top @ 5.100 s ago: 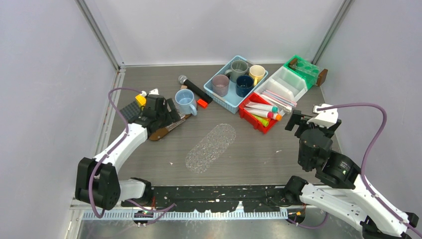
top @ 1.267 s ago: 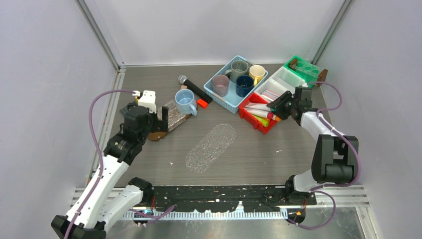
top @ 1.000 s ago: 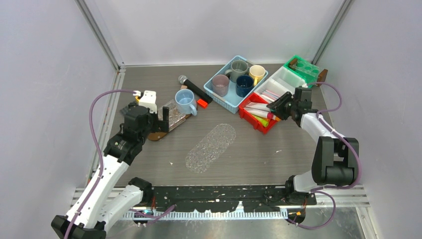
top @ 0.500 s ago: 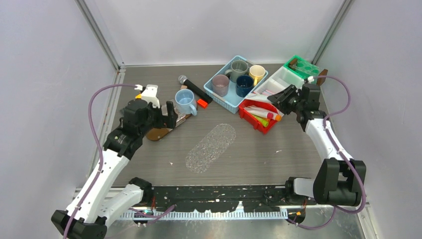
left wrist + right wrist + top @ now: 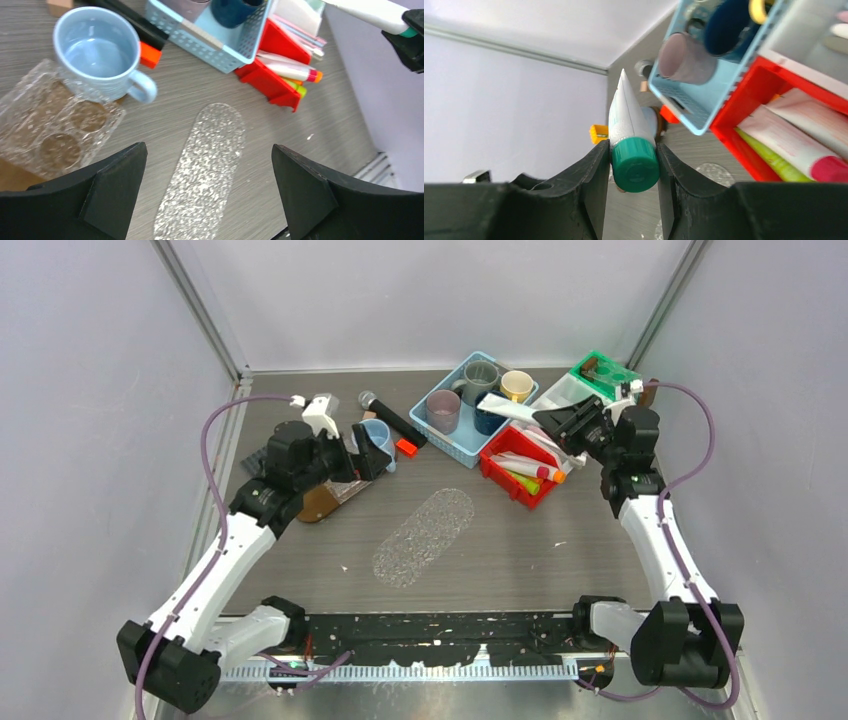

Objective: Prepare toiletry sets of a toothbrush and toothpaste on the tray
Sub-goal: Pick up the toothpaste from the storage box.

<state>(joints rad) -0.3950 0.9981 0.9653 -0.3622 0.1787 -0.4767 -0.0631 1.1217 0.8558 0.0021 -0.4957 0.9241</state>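
Observation:
My right gripper (image 5: 562, 426) is shut on the green cap of a white toothpaste tube (image 5: 508, 409), held in the air above the red bin (image 5: 497, 473). In the right wrist view the cap (image 5: 635, 164) sits pinched between both fingers and the tube (image 5: 625, 112) points away. More toothpaste tubes (image 5: 523, 462) lie in the red bin. Toothbrushes (image 5: 301, 39) lie in the white bin behind it. The clear oval tray (image 5: 425, 535) lies bare mid-table. My left gripper (image 5: 366, 453) hangs open over the blue mug (image 5: 97, 52), with nothing between its fingers.
A light blue basket (image 5: 452, 437) of cups stands behind the tray. A black microphone (image 5: 388, 416) lies left of it. The mug stands beside a clear embossed holder (image 5: 47, 130). A green container (image 5: 606, 371) sits at the back right corner.
My right gripper has risen from the red bin and swung back with the green-capped tube in it. The left arm has reached forward and right, over the mug.

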